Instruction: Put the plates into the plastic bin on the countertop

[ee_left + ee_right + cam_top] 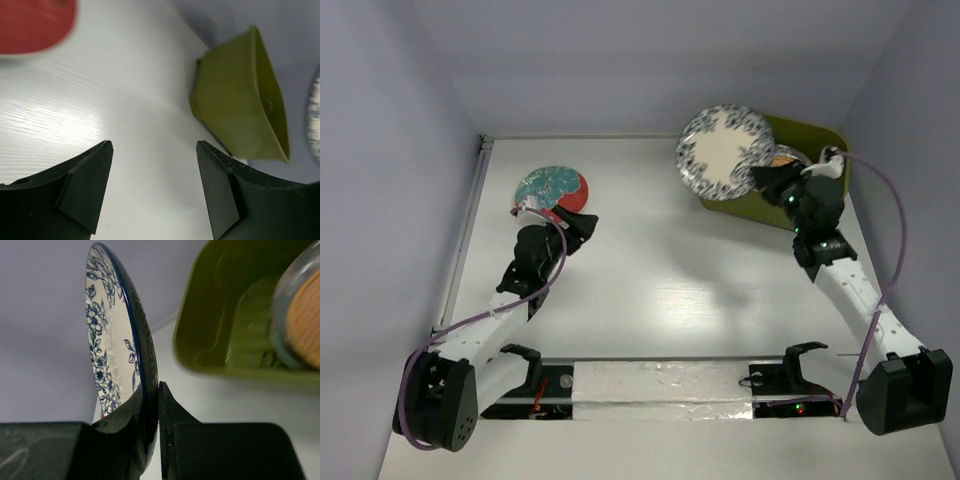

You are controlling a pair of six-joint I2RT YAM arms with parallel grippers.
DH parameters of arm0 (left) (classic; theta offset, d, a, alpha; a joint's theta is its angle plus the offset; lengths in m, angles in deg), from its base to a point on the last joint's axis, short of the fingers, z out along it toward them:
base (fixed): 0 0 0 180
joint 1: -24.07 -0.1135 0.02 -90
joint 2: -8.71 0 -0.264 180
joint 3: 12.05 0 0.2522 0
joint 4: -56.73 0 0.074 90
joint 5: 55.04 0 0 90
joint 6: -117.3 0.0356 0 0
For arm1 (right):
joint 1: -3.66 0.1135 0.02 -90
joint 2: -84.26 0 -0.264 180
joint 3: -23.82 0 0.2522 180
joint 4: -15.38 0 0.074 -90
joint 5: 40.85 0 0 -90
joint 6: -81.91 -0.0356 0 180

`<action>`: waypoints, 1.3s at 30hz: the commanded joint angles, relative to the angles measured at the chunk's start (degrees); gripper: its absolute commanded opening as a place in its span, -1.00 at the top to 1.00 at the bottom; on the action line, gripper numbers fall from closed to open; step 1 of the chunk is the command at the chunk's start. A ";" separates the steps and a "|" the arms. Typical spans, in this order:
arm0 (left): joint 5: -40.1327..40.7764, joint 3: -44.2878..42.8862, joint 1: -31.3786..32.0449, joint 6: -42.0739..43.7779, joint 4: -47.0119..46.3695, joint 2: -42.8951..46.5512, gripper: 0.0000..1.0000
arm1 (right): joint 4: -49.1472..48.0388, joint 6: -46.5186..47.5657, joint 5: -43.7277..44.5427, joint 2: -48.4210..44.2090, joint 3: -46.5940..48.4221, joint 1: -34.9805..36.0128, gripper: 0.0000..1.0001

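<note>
A red-teal floral plate (552,190) lies flat on the white countertop (650,270) at the back left; its red edge (35,25) shows in the left wrist view. My left gripper (584,228) (154,145) hovers just right of it, open and empty. My right gripper (761,181) (157,390) is shut on the rim of a white-blue patterned plate (723,150) (107,340), held tilted up in the air over the left end of the olive-green plastic bin (810,135) (225,330) (240,105). An orange wooden-looking plate (787,157) (305,325) lies inside the bin on a bluish one.
The bin stands in the back right corner, close to the right wall. A raised rail (468,225) runs along the countertop's left edge. A taped bar (660,388) joins the two arm bases at the near edge.
</note>
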 commanded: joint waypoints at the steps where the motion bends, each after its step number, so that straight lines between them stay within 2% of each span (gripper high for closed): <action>1: 4.08 -0.96 -5.04 0.78 1.42 -1.60 -0.30 | 1.43 3.75 1.33 2.34 12.01 -7.80 1.00; 9: 8.63 0.11 -10.68 0.78 2.03 -5.74 -0.32 | 4.24 2.80 -7.10 13.59 19.95 -19.95 1.00; 17: 11.64 -0.86 -15.16 -1.33 3.09 -8.02 -0.43 | 7.15 3.33 -9.65 23.79 26.19 -24.27 1.00; 24: 14.18 -6.04 -16.39 -3.87 7.65 -16.53 -0.54 | 9.26 3.15 -7.90 30.65 28.13 -24.79 1.00; 28: 15.33 -9.29 -16.92 -5.19 8.28 -20.32 -0.54 | 9.26 2.62 -6.41 32.50 27.08 -24.79 0.70; 30: 16.20 -10.09 -16.92 -6.25 8.19 -21.82 -0.55 | 9.52 2.27 -4.74 32.15 25.94 -24.79 0.32; 31: 16.55 -10.87 -16.92 -6.51 8.19 -22.35 -0.54 | 9.44 2.18 -4.04 31.71 25.58 -24.79 -0.04; 34: 17.44 -12.11 -16.92 -7.48 8.28 -24.54 -0.53 | 8.91 2.18 -2.63 29.69 23.39 -24.79 -0.45; 35: 17.44 -12.72 -16.92 -7.83 8.36 -25.16 -0.52 | 8.82 2.18 -2.28 28.47 22.86 -24.79 -0.66; 38: 16.56 -14.22 -17.45 -8.97 8.01 -28.23 -0.50 | 8.30 2.27 -1.49 26.35 20.58 -24.79 -0.93; 39: 16.04 -14.66 -17.45 -9.32 8.19 -30.07 -0.48 | 8.12 2.36 -1.57 24.95 19.96 -24.79 -0.95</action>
